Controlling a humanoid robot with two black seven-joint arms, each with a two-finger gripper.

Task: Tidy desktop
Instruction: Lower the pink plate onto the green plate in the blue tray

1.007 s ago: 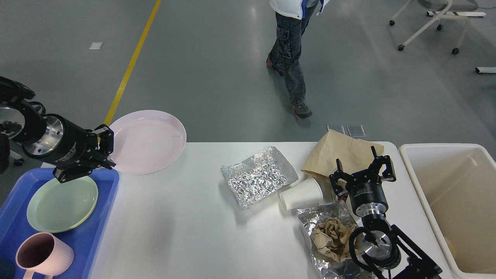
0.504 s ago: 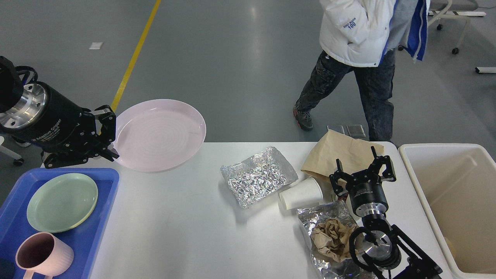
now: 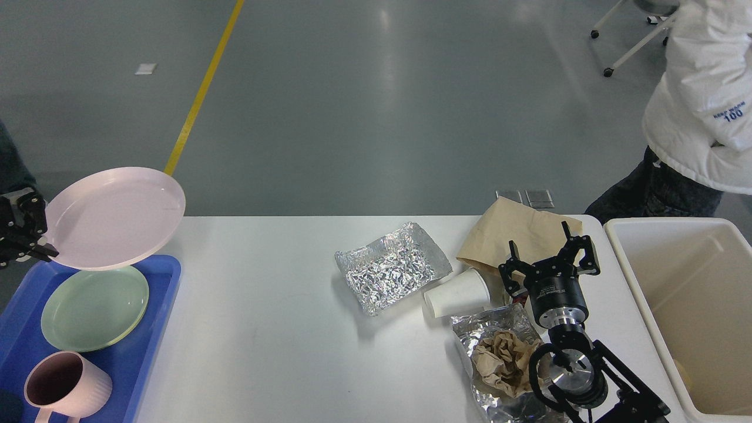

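The left gripper (image 3: 32, 235), clamped on the pink plate (image 3: 114, 217), hung above the blue tray (image 3: 158, 329); next, lowering onto the green plate (image 3: 94, 308). The right gripper (image 3: 552, 258) stood apart.

Matte white desktop (image 3: 282, 329) — crinkled shiny foil tray (image 3: 390, 273), smooth paper cup (image 3: 458, 292), glossy pink plate (image 3: 114, 216).

1. White counter (image 3: 282, 352), rounded corners, matte.
2. Blue tray (image 3: 158, 329) on near-left edge; green plate and pink mug sit in it.
3. Centre: open crumpled foil tray (image 3: 390, 273).
4. Just right of it: white paper cup (image 3: 458, 294) lying on its side.
5. Far right: brown paper bag (image 3: 523, 232), flat, cup touching it.
6. Near right: foil sheet (image 3: 487, 335) w/ crumpled brown paper wad (image 3: 502, 361) on top.
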